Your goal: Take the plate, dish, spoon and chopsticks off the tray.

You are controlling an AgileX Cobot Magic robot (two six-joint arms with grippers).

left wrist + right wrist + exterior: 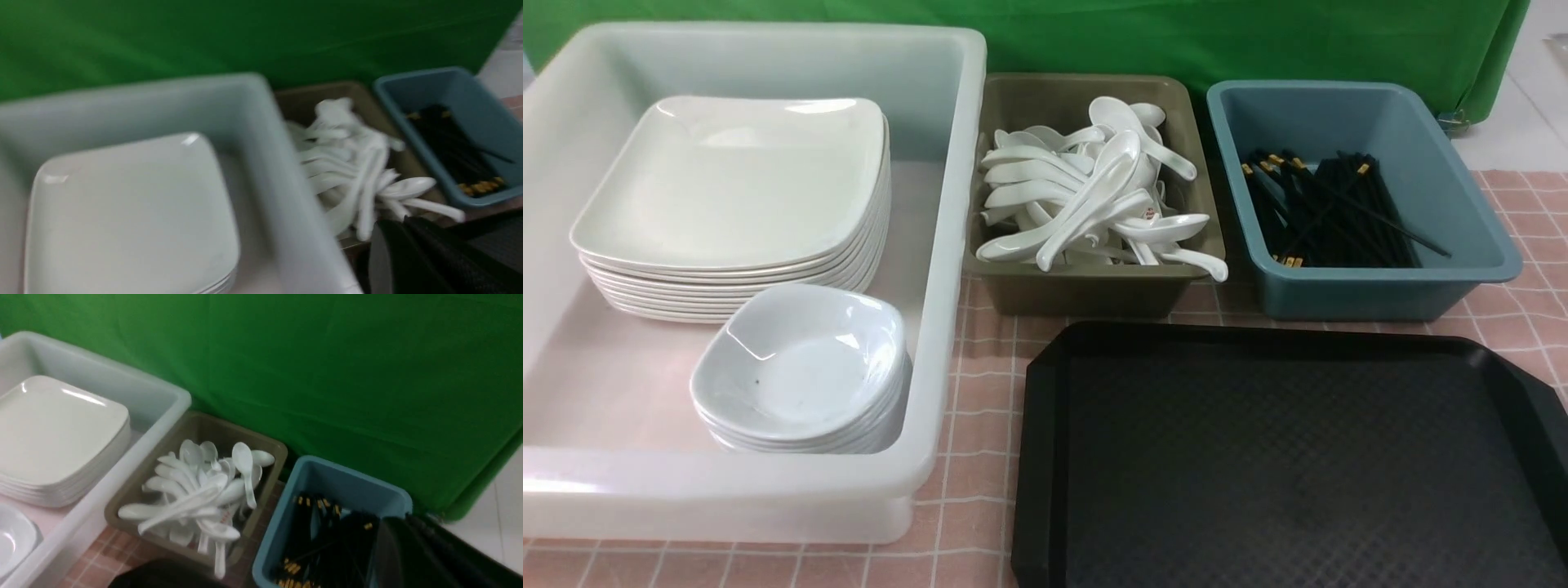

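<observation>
The black tray (1290, 457) lies at the front right with nothing on it. The plate (735, 175) tops a stack in the white tub, and the dish (800, 363) tops a smaller stack in front of it. Several spoons (1094, 192) are piled in the olive bin. Several black chopsticks (1327, 208) lie in the blue bin. Neither gripper shows in the front view. A dark part of my left gripper (408, 261) and of my right gripper (416, 555) fills a corner of each wrist view; the jaws are not discernible.
The deep white tub (947, 245) stands at the left, the olive bin (1086, 294) in the middle and the blue bin (1388, 286) at the right, both bins behind the tray. A pink checked cloth (980, 392) covers the table. A green backdrop hangs behind.
</observation>
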